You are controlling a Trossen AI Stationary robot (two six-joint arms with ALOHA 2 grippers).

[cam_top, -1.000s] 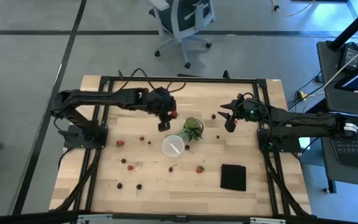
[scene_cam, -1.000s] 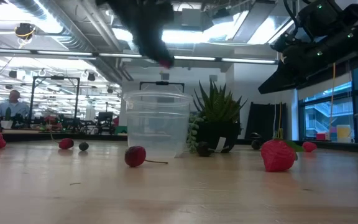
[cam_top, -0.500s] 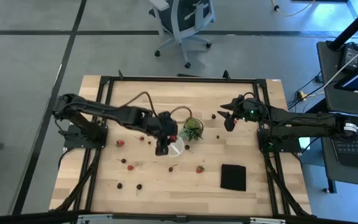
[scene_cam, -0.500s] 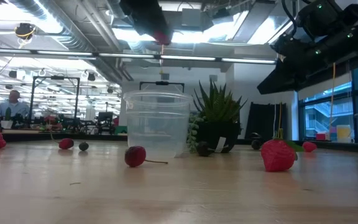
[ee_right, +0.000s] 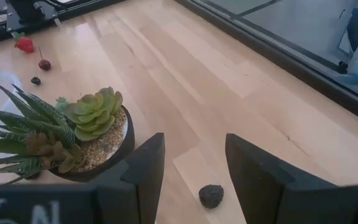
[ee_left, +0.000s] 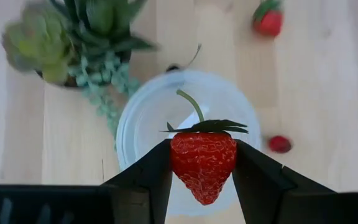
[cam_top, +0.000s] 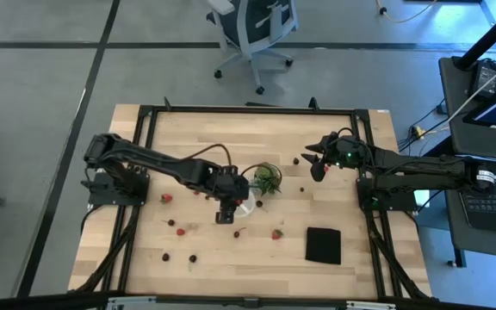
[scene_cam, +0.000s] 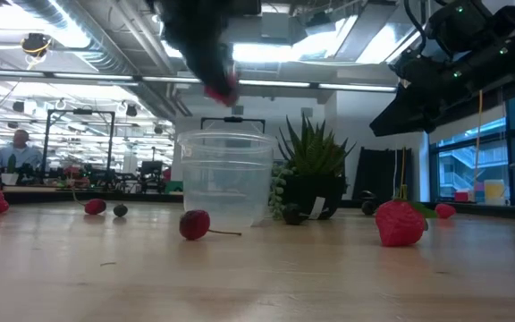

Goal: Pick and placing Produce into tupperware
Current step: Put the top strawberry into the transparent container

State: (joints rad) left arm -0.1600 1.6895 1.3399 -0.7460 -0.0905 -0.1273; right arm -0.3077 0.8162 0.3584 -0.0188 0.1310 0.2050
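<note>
My left gripper (cam_top: 226,212) hovers over the near-left rim of the round translucent tupperware (cam_top: 244,201), shut on a red strawberry (ee_left: 202,168) with a green cap. Straight below it in the left wrist view is the container's open mouth (ee_left: 143,112). In the low view the strawberry (scene_cam: 222,89) shows as a red blur above the tupperware (scene_cam: 226,179), which stands on its base. My right gripper (cam_top: 317,166) waits open near the table's far right, its fingers above a small dark berry (ee_right: 211,195). More red and dark produce lies scattered on the table. My left gripper pinches the strawberry by its two flanks (ee_left: 178,163), one dark finger (ee_left: 153,177) on each side. The fingers point down from above. The berry is lifted clear over the tupperware, with its green cap and stem toward the plant side and its tip toward the wrist.
A green potted plant (cam_top: 267,178) stands right beside the tupperware on its far right. A flat black square (cam_top: 323,245) lies near right. Loose strawberries (cam_top: 276,233) (cam_top: 167,197) and cherries (cam_top: 182,230) (cam_top: 192,257) dot the near half of the table.
My left gripper, shut on the strawberry throughout, has travelled from beyond the tupperware toward the table's near edge and now hangs over the container's mouth. The right arm kept still.
</note>
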